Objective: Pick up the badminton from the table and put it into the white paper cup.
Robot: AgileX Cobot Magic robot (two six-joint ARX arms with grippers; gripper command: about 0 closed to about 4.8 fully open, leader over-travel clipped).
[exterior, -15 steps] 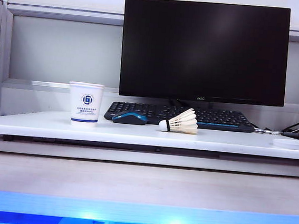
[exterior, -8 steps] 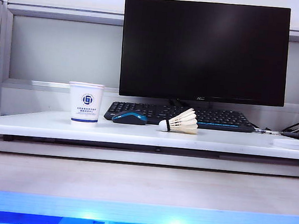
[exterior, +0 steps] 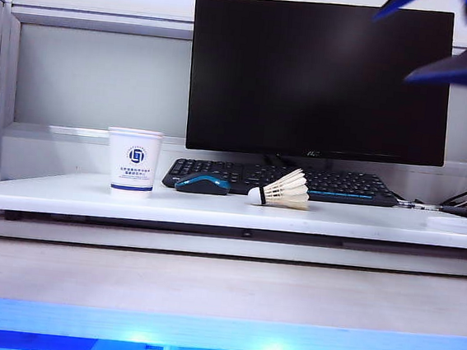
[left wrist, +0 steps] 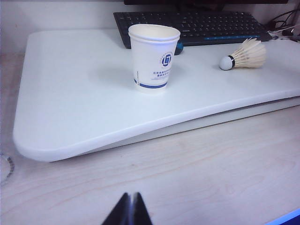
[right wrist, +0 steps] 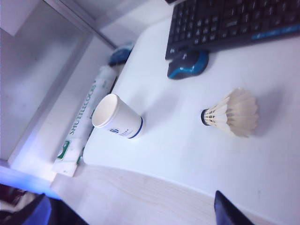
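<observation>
Nearest the camera runs a pale wood-grain bench; the left tool [left wrist: 127,211] hangs low over it, short of the worktop [exterior: 66,196], its dark fingers pressed together with nothing between them. On the raised white worktop the white paper cup [exterior: 133,162] stands upright and empty toward the left. The badminton [exterior: 281,189] lies on its side near the middle, cork tip toward the cup, well apart from it and untouched. Farther back sit a blue-and-black mouse [exterior: 202,184] and a black keyboard [exterior: 332,185], then a dark monitor [exterior: 319,80] against a grey partition. High at the right, in front of the monitor's upper corner, the right tool [exterior: 432,41] shows as a blue blur with fingers spread wide and empty.

The feather skirt looks light and springy, so a pinch that lands on it would likely crush it or let the piece squirt sideways; the cork end seems the safer hold. The mouse, back toward the cup, leaves room for the rear finger. The cup is light and narrow-mouthed, so a low or off-centre release could tip it.
</observation>
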